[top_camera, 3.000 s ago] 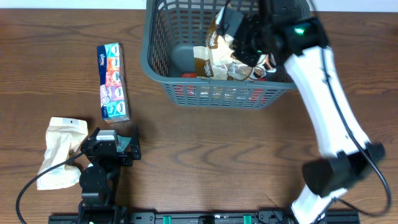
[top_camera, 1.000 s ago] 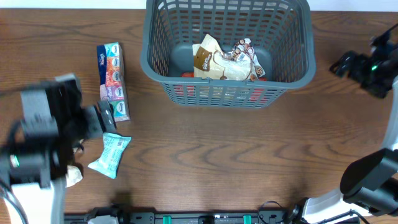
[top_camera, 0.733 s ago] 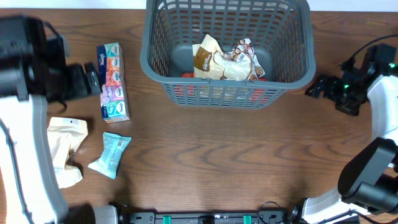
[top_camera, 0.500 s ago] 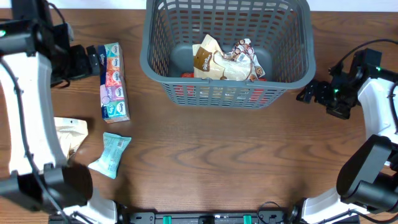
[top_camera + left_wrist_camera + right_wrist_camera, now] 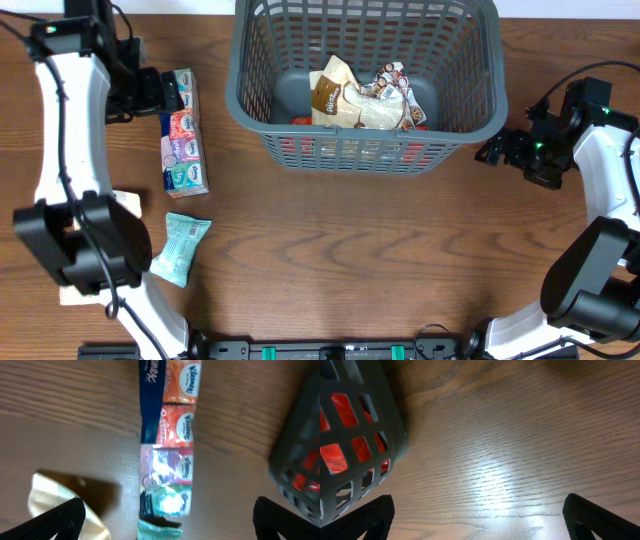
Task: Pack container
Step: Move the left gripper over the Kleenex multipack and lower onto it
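Note:
The container (image 5: 366, 140) is a dark grey slotted basket at the top middle, and it holds several snack packets (image 5: 360, 98). My left gripper (image 5: 170, 92) hovers open at the far end of a long tissue pack (image 5: 181, 130), which lies lengthwise between its fingers in the left wrist view (image 5: 170, 435). Nothing is gripped there. A teal packet (image 5: 178, 250) and a beige bag (image 5: 112, 215) lie lower left. My right gripper (image 5: 492, 150) stands open just right of the container, over bare table (image 5: 490, 460), with the container's corner (image 5: 355, 435) at its left.
The left arm's lower links cover part of the beige bag. In the left wrist view the beige bag (image 5: 65, 505) and the teal packet (image 5: 160, 530) show near the fingers, with the container's wall (image 5: 300, 475) at the right edge.
The left arm swung from the lower left up to the tissue pack's far end. The right arm moved from above the container to its right side. The left gripper stayed open, and the right one opened.

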Available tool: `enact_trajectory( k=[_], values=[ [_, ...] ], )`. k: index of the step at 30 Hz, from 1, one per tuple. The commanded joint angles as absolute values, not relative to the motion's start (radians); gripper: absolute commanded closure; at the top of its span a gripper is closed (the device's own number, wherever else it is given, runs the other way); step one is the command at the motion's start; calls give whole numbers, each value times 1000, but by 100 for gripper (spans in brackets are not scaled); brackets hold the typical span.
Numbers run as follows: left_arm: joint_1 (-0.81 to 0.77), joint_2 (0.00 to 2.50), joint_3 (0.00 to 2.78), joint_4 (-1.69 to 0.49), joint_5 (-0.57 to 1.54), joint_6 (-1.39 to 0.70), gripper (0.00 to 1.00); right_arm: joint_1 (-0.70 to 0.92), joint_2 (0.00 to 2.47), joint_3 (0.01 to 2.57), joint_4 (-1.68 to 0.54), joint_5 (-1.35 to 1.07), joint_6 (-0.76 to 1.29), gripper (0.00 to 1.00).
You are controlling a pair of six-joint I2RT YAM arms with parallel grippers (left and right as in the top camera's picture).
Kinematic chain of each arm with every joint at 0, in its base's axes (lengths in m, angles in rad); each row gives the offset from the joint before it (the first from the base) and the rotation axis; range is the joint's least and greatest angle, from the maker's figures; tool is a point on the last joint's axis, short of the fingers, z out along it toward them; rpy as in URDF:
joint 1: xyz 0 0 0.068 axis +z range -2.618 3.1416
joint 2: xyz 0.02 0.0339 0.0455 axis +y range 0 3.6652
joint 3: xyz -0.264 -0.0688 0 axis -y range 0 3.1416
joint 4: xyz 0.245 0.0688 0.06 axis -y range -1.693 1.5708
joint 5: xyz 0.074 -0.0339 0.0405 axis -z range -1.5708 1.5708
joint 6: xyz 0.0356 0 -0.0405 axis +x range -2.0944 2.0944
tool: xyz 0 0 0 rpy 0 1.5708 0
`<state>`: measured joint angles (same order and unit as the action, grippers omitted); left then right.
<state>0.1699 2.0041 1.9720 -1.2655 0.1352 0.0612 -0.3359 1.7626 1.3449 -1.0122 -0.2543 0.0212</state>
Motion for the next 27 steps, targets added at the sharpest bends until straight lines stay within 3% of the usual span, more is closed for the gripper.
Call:
enact_trajectory(
  k=[1,25,27],
  values=[
    [168,2086,1987,-1245,138,102,1,-325,1747,1340,-1016,-259,-8,1],
    [102,2391,1984,-1120,112,134,0,-326,1747,1340,-1007,-258,-25,1],
    [102,2393,1975,-1111,111,135,11,-326,1747,1340,-1005,-258,-24,1]
  ],
)
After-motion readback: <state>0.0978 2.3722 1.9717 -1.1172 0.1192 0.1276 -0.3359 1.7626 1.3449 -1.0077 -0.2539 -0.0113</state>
